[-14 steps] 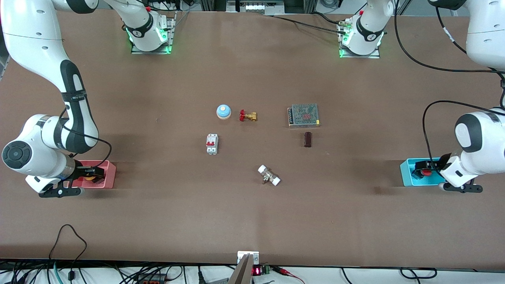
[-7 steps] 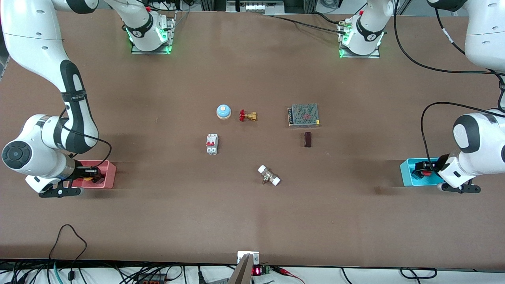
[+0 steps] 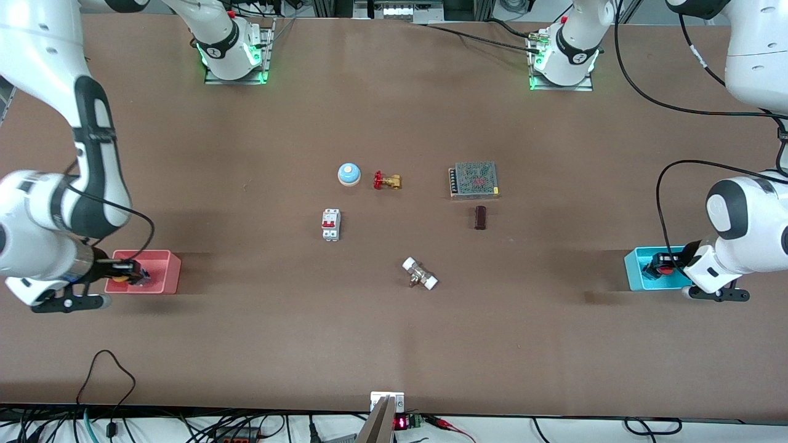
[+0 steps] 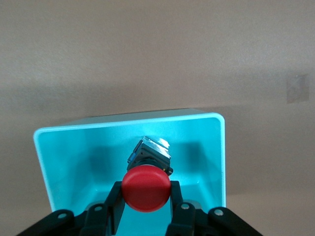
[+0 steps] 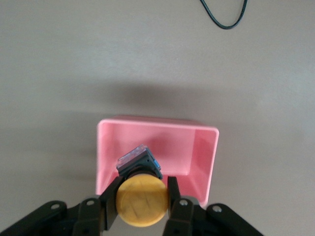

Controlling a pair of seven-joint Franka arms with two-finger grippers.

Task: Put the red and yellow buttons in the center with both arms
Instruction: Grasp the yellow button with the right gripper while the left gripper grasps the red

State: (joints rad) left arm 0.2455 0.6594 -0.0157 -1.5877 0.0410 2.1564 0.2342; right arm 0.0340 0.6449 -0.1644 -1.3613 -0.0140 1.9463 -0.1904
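We see the right gripper (image 5: 142, 206) pinching the yellow button (image 5: 141, 200) by its cap, up over the pink bin (image 5: 205, 157) at the right arm's end of the table. The left gripper (image 4: 146, 204) is clamped on the red button (image 4: 146, 188), over the blue bin (image 4: 59, 157) at the left arm's end. Bell (image 3: 348, 174), valve (image 3: 386, 181) etc. sit mid-table, well apart from both.

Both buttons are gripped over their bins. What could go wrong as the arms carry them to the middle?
1. The left gripper and right gripper pinch only the rounded caps of the red button and yellow button; either might slip.
2. The center is crowded: circuit breaker, brass valve and white-capped fitting could get bumped.
3. Both arms converging there might collide.
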